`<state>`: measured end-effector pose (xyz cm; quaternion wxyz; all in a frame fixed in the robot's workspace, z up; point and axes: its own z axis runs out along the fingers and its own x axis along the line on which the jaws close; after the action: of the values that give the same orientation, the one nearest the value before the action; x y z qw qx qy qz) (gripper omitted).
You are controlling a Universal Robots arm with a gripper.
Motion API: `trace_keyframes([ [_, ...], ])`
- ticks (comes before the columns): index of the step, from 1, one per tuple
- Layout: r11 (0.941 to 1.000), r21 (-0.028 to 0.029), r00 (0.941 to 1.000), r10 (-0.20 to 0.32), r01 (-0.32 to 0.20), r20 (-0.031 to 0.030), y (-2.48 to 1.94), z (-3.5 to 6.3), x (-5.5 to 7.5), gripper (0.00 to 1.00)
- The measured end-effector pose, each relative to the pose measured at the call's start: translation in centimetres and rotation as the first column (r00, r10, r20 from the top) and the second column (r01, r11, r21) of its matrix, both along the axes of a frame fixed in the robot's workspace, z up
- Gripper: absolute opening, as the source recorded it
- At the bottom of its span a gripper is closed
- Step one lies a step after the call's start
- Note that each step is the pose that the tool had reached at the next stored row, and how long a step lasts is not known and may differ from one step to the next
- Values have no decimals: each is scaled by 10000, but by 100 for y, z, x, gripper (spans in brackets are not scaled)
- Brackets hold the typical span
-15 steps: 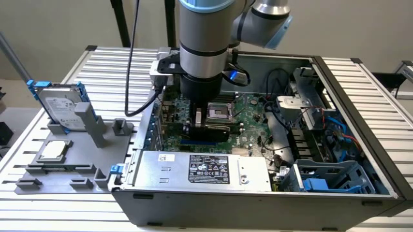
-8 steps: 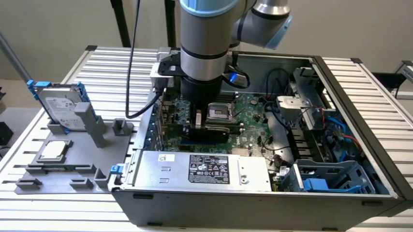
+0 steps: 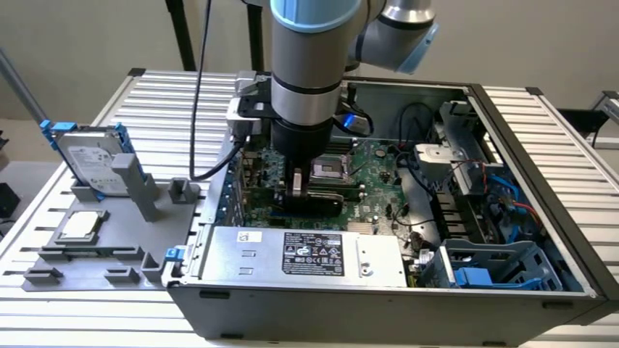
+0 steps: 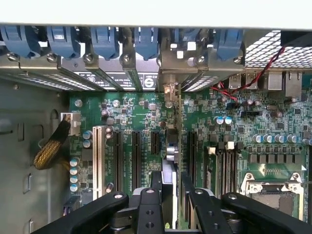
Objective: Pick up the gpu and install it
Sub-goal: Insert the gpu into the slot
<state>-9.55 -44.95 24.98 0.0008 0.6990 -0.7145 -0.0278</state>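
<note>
The gpu (image 4: 171, 151) stands on edge between my fingers, thin and dark, with its silver end bracket (image 4: 170, 90) up against the case's rear slot wall. It sits upright over the black expansion slots of the green motherboard (image 4: 141, 112); whether it is seated in a slot I cannot tell. My gripper (image 4: 171, 190) is shut on the card's upper edge. In the exterior view my gripper (image 3: 312, 190) reaches straight down into the open computer case (image 3: 503, 101), and the gpu (image 3: 320, 205) shows as a black slab below it.
A silver hard drive in a blue frame (image 3: 97, 159) and a small chip (image 3: 80, 226) rest on the grey fixture outside the case. Inside it are the power supply (image 3: 309, 254), CPU socket (image 4: 273, 195), blue slot latches (image 4: 105, 39), cables (image 3: 454, 181) and a blue drive cage (image 3: 493, 268).
</note>
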Motion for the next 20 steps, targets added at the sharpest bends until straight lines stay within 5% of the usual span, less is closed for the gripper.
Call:
trace_keyframes([
  [13, 10000, 0, 10000, -1, 1, -44, 0, 16, 2, 35],
  [20, 10000, -2, 10000, -1, 1, -78, 3, 278, 3, 35],
])
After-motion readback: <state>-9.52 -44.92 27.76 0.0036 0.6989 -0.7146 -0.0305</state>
